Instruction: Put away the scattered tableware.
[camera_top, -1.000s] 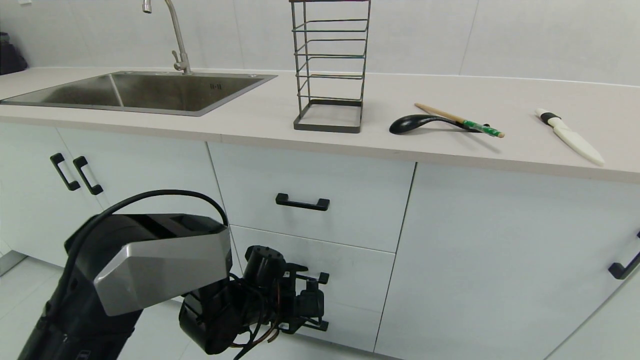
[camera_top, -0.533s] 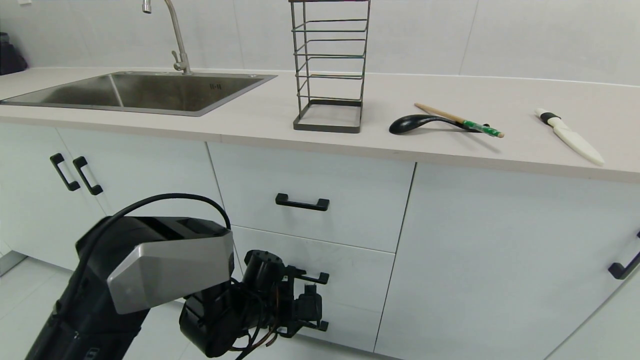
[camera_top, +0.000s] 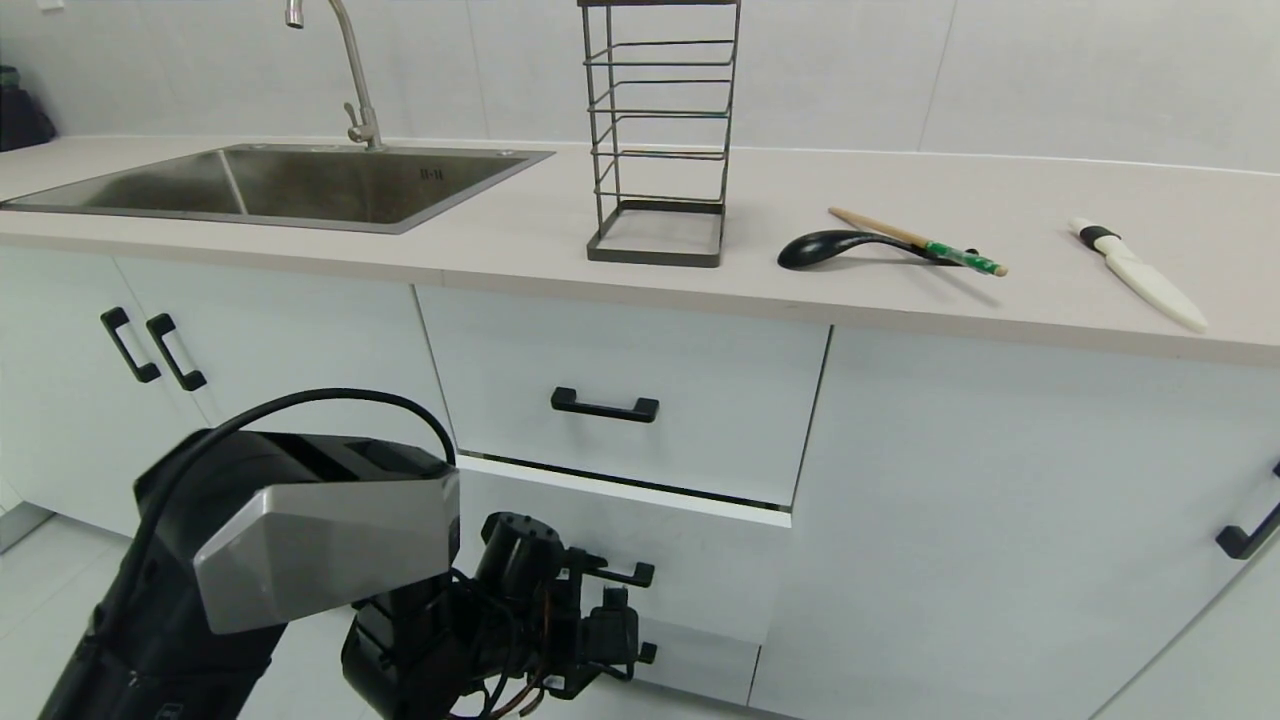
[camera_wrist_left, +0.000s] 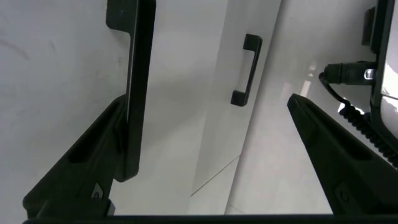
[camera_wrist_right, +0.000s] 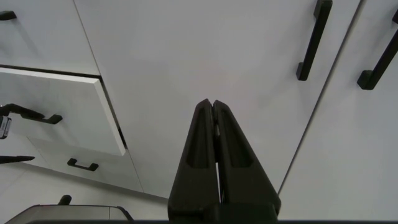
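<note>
On the countertop lie a black spoon (camera_top: 835, 245), a pair of wooden chopsticks (camera_top: 915, 240) resting across its handle, and a white knife (camera_top: 1140, 272) farther right. A tall wire rack (camera_top: 660, 140) stands left of them. Low in front of the cabinets, my left gripper (camera_top: 625, 615) is open around the black handle (camera_wrist_left: 138, 87) of the lower drawer (camera_top: 690, 560), which stands slightly pulled out. One finger (camera_wrist_left: 93, 162) sits against that handle. My right gripper (camera_wrist_right: 214, 109) is shut with nothing in it, facing the white cabinet fronts.
A steel sink (camera_top: 280, 185) with a tap is set into the counter at the left. The upper drawer (camera_top: 620, 400) is shut. Cabinet doors with black handles (camera_wrist_right: 311, 40) flank the drawers. White floor tiles lie below.
The lower drawer has slid out a little, showing a dark gap under the upper drawer. My left gripper drew back with its handle.
</note>
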